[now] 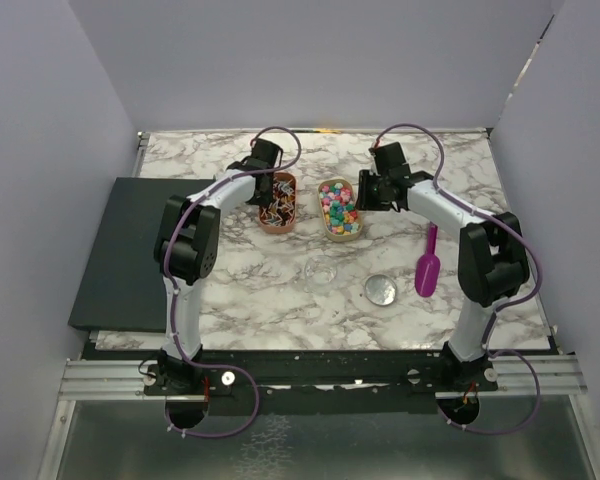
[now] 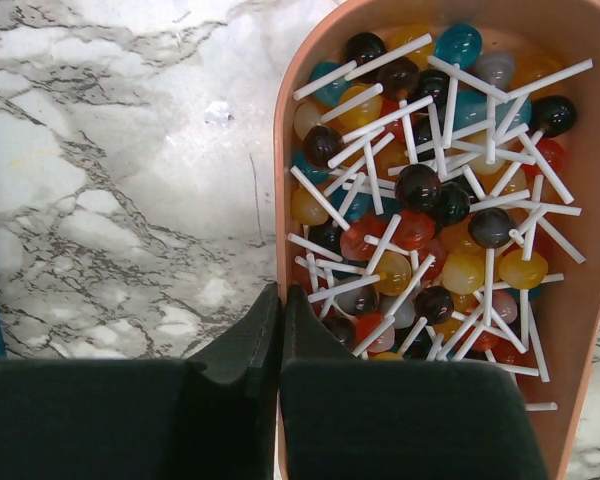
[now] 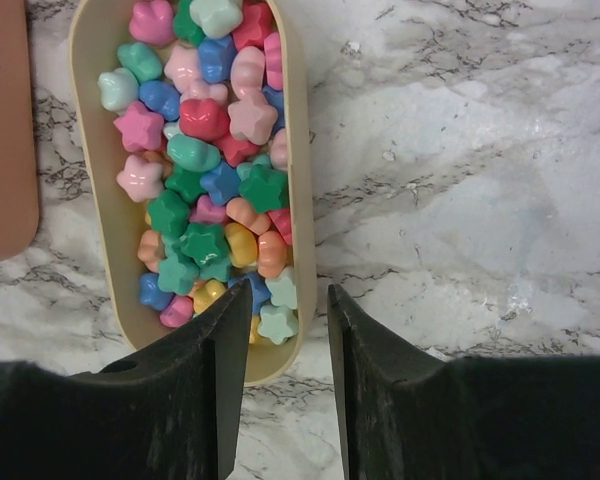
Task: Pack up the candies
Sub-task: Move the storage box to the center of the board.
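The candies (image 3: 205,150), small bright stars and beans, fill a beige oval tray (image 3: 298,150) that stands at the table's middle (image 1: 323,222). My right gripper (image 3: 288,290) is open astride the tray's right wall, one finger over the candies and the other outside. In the top view the right gripper (image 1: 364,190) sits at the tray's right side. A salmon tray (image 2: 280,180) of lollipops (image 2: 430,190) stands to the left of it (image 1: 277,226). My left gripper (image 2: 279,292) is shut on that tray's rim, at its left side (image 1: 264,168).
A purple scoop (image 1: 427,268) lies on the marble at the right. A clear cup (image 1: 321,268) and a round lid (image 1: 380,289) sit in front of the trays. A dark mat (image 1: 120,250) lies on the table's left part.
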{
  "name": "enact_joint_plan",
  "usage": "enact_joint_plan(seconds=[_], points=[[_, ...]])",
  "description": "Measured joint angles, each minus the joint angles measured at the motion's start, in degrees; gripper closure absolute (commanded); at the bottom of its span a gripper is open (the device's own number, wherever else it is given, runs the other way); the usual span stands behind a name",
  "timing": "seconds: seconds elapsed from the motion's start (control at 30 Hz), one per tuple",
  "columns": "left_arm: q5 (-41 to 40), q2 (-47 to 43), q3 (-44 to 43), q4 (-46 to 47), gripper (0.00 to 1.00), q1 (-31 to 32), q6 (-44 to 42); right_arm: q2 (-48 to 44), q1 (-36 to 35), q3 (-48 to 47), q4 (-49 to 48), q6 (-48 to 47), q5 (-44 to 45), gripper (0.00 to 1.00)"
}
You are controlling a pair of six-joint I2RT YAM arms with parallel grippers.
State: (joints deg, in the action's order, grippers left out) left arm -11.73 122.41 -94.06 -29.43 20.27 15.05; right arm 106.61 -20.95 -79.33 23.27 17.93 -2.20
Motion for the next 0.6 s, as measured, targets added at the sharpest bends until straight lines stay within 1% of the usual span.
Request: enact_joint_plan(seconds=[0.27,0.4,0.6], points=[[-0.07,-1.97,2.75,0.24,1.0,2.8,1.07,-2.73,-0.09,5.7,-0.11,0.07,-0.07,0.6],[-0.04,-2.86,4.0,0.09,1.0,4.74,1.92,-6.4,-0.46,8.33,-0.11,0.24,-0.09,0.6],[-0.11,-3.19,4.55,0.09,1.0,6.69,3.67,-13.4,-0.81,11.96,-0.33,0.57,-0.13,0.57]])
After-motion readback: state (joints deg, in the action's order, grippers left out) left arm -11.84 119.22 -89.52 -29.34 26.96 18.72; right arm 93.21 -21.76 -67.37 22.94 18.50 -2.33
